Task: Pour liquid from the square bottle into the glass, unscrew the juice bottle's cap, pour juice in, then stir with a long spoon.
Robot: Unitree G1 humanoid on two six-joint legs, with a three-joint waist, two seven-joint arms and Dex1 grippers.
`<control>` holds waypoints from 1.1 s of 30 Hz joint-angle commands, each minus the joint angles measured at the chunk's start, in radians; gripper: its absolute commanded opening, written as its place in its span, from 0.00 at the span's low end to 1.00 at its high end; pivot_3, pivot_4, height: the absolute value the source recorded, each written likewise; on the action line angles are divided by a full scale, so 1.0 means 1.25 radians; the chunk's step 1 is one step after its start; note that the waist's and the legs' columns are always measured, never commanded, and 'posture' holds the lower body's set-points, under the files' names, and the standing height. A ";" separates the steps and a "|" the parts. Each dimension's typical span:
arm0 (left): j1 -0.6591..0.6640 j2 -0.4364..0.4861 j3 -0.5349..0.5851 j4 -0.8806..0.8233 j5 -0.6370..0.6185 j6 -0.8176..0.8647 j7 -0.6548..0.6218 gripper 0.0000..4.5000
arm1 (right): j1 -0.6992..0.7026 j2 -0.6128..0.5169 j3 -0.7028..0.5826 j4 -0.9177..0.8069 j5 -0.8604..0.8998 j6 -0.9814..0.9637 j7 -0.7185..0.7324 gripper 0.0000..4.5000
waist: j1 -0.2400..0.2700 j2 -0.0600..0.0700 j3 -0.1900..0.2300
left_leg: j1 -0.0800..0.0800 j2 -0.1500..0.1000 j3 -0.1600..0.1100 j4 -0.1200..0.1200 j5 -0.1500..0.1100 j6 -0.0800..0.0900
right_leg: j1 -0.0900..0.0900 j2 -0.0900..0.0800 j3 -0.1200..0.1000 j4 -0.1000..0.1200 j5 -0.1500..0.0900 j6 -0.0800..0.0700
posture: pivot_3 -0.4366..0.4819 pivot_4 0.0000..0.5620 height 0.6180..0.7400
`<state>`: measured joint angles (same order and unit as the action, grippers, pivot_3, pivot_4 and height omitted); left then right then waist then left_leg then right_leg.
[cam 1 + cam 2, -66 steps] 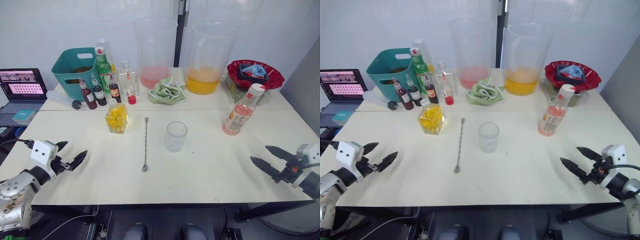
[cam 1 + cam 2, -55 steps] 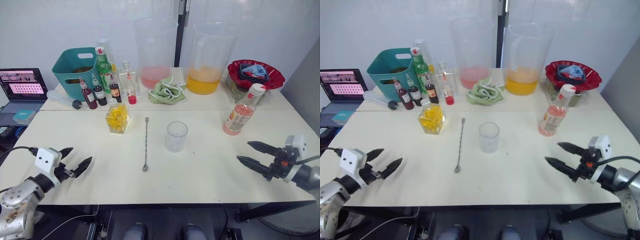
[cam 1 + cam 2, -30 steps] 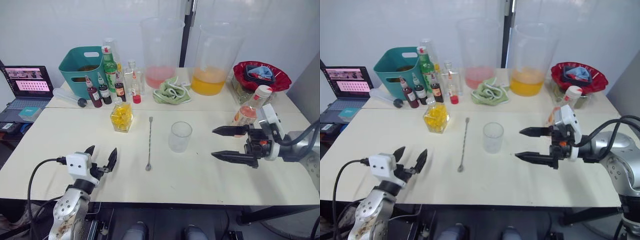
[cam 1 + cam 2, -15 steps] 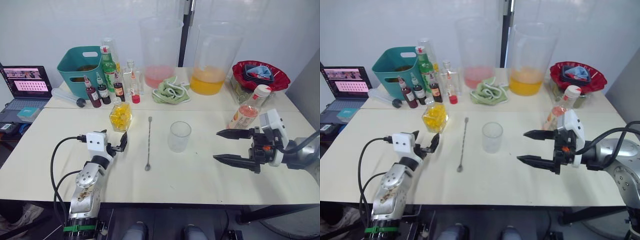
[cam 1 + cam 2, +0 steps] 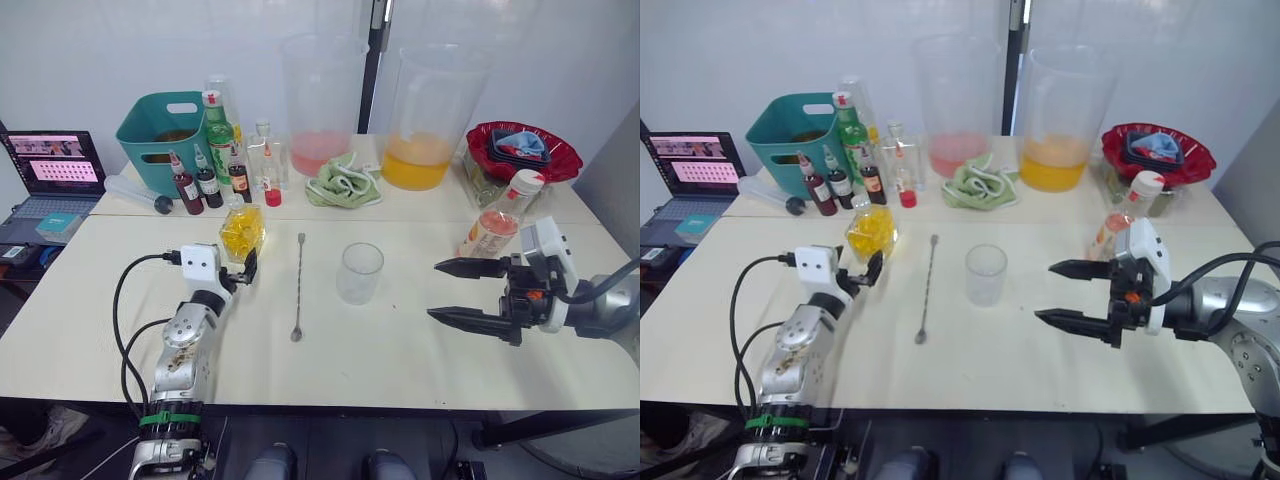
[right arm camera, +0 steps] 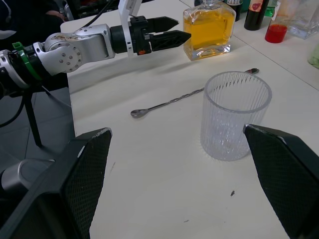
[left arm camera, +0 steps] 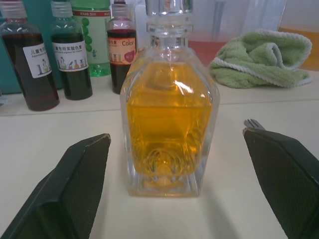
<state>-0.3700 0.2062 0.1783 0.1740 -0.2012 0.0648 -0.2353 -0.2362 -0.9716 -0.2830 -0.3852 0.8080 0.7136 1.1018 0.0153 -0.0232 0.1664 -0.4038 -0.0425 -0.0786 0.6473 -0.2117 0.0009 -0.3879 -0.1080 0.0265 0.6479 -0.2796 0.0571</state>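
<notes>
Since the earlier frame the left gripper (image 5: 240, 272), jaws spread, was brought up to the square bottle (image 5: 241, 232); closing on it is judged next, right gripper (image 5: 452, 291) likewise spread.

We see the scene lit brightly and evenly from above, with only faint, soft shadows on the pale table (image 5: 420, 360). A small white highlight sits on the square bottle (image 7: 168, 122) in the left wrist view, where the green cloth (image 7: 261, 57) behind looks slightly soft. The black fingers (image 6: 279, 174) nearest each wrist camera are sharp.
</notes>
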 commanded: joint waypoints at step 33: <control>-0.207 0.050 0.034 0.237 -0.003 -0.164 -0.053 0.61 | -0.003 0.014 -0.003 -0.052 0.008 -0.018 -0.048 1.00 | -0.004 -0.003 0.002 | -0.001 -0.002 -0.001 0.001 0.000 0.000 | -0.002 0.000 0.000 0.001 0.001 0.001 | 0.48 0.27 1.00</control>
<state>-0.6087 0.2502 0.1983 0.5731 -0.1717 -0.0709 -0.2878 -0.2223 -0.9553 -0.2793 -0.4404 0.8080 0.7098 1.0357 0.0105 -0.0272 0.1688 -0.4059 -0.0451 -0.0802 0.6481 -0.2119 0.0012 -0.3909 -0.1085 0.0264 0.6494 -0.2781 0.0574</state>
